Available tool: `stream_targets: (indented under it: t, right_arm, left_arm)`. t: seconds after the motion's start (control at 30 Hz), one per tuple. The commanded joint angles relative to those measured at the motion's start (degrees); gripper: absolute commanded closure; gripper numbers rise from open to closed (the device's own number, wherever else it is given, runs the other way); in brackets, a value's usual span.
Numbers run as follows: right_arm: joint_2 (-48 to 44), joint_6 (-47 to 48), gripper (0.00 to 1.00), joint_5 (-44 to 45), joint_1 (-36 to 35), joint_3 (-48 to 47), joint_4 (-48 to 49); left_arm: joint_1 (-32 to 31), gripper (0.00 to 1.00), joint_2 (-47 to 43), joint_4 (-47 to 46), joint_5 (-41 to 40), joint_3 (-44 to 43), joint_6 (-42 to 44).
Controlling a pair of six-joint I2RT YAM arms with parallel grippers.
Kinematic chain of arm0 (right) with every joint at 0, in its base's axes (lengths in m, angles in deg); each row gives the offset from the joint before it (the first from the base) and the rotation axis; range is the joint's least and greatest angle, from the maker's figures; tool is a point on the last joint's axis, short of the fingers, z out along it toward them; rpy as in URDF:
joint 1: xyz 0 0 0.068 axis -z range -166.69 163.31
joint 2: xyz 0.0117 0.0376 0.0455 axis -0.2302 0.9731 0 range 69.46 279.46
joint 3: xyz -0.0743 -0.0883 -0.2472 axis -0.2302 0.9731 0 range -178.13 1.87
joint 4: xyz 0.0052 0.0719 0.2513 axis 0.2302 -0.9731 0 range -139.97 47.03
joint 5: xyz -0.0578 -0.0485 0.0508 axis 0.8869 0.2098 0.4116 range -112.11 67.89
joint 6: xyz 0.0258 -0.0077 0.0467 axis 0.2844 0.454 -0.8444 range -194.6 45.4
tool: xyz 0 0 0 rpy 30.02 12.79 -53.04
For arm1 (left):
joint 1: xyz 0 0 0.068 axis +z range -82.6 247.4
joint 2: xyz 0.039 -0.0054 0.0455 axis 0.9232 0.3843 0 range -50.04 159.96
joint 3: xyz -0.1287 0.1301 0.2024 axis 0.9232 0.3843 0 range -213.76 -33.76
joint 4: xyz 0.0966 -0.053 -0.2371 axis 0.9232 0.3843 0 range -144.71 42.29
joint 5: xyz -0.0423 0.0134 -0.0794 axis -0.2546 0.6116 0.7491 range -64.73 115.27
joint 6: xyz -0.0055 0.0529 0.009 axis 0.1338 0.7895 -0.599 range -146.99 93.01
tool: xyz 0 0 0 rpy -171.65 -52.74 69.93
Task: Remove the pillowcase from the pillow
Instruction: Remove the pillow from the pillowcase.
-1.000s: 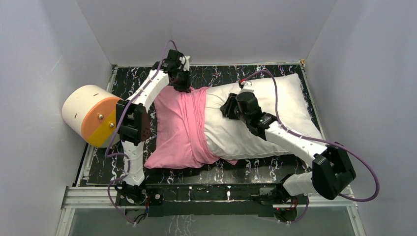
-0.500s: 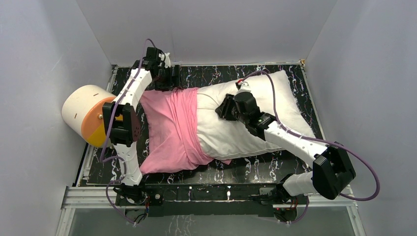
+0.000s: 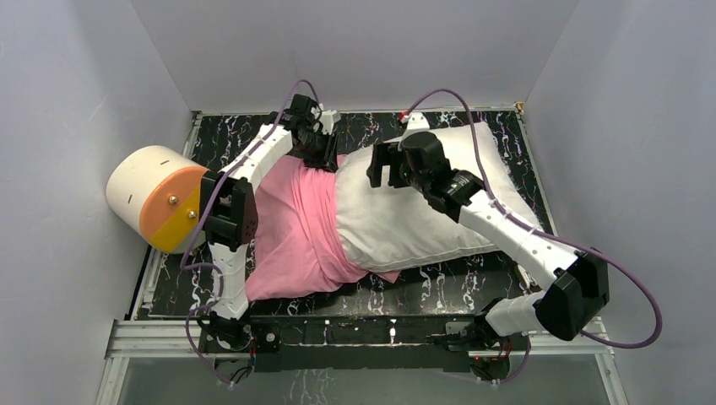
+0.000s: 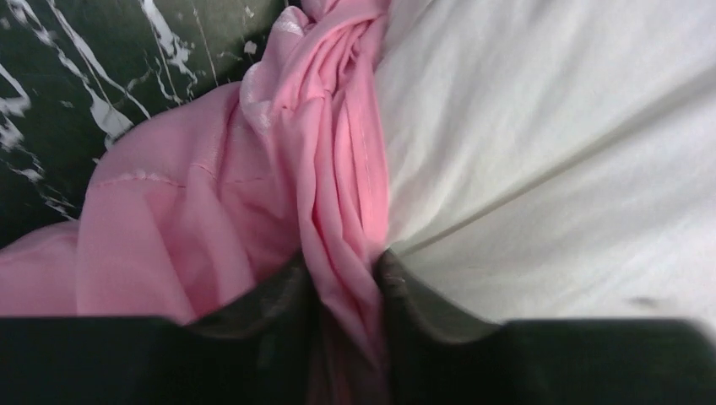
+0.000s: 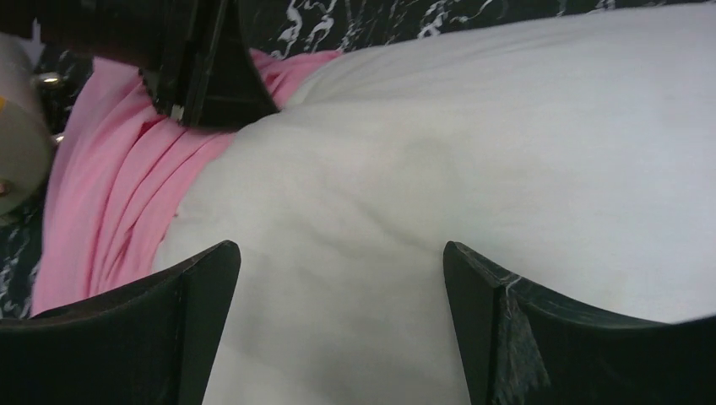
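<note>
Left wrist: left claw (image 4: 342,263) pinches bunched pillowcase (image 4: 211,219) beside wrinkled pillow (image 4: 549,152).

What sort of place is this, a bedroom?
Likely a robot test booth: plain grey walls box in a marbled table, where a left arm and right arm handle a pillow and pillowcase.

A cylinder (image 3: 154,198) blocks passage along the table (image 3: 439,291) left of the pillowcase (image 3: 295,232).

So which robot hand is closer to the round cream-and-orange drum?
Left. The left gripper pinches the pink fabric pillowcase, on the side of the cream-and-orange drum. The right gripper is open over the plump white pillow, farther off.
</note>
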Motion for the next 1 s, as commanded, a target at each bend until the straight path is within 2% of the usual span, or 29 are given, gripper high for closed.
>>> stream_targets:
  t: [0.0,0.03,0.07,0.2,0.23,0.3,0.33,0.47,0.57,0.67,0.73,0.77,0.8,0.97]
  right_arm:
    - [6.9,10.8,0.01,16.0,0.4,-6.9,-5.7]
    - [9.2,13.0,0.01,17.2,0.6,-8.0,-5.9]
    - [12.1,14.8,0.01,17.6,0.9,-9.6,-6.9]
    - [24.4,15.4,0.01,21.6,2.6,-13.9,-14.7]
    - [26.1,13.8,0.07,23.6,3.5,-13.1,-15.6]
    - [27.1,9.4,0.33,23.5,6.5,-8.9,-14.9]
    - [26.4,7.8,0.42,22.0,8.3,-6.3,-14.3]
    - [21.6,5.8,0.54,20.4,10.4,3.6,-11.1]
    - [19.9,4.3,0.59,15.9,10.4,6.6,-10.9]
    - [19.5,2.4,0.59,13.4,10.3,6.7,-11.0]
    - [18.7,1.5,0.57,11.8,10.3,5.8,-11.3]
    - [18.0,1.2,0.55,11.1,10.3,4.7,-11.7]
    - [17.1,1.1,0.53,10.0,10.3,4.0,-11.9]
    - [5.1,5.7,0.36,-1.5,10.2,1.8,-8.2]
  left_arm:
    - [0.8,0.83,-4.1,-3.3,0.4,7.2,-1.5]
    - [0.8,0.95,-4.5,-3.9,0.1,7.3,-1.8]
    - [0.8,1.00,-4.8,-4.3,-0.2,7.2,-2.2]
    - [0.8,1.00,-7.1,-6.4,-2.9,8.3,-2.9]
    - [0.8,1.00,-8.2,-7.0,-4.1,8.8,-3.0]
    - [0.9,1.00,-10.2,-7.5,-9.6,9.7,-3.2]
    - [1.1,1.00,-11.3,-7.5,-13.3,10.1,-3.2]
    - [7.1,1.00,-15.9,-7.0,-24.2,12.6,-5.9]
    - [13.0,1.00,-17.3,-8.5,-21.5,14.8,-7.3]
    - [13.1,1.00,-15.0,-6.9,-11.4,12.4,-6.3]
    - [12.3,1.00,-14.3,-6.5,-8.0,11.4,-7.1]
    - [11.6,0.88,-14.5,-6.4,-8.1,11.1,-7.2]
    - [10.8,0.59,-15.2,-6.5,-7.9,10.7,-7.3]
    - [6.7,0.28,-18.6,-5.3,-7.8,5.9,-6.1]
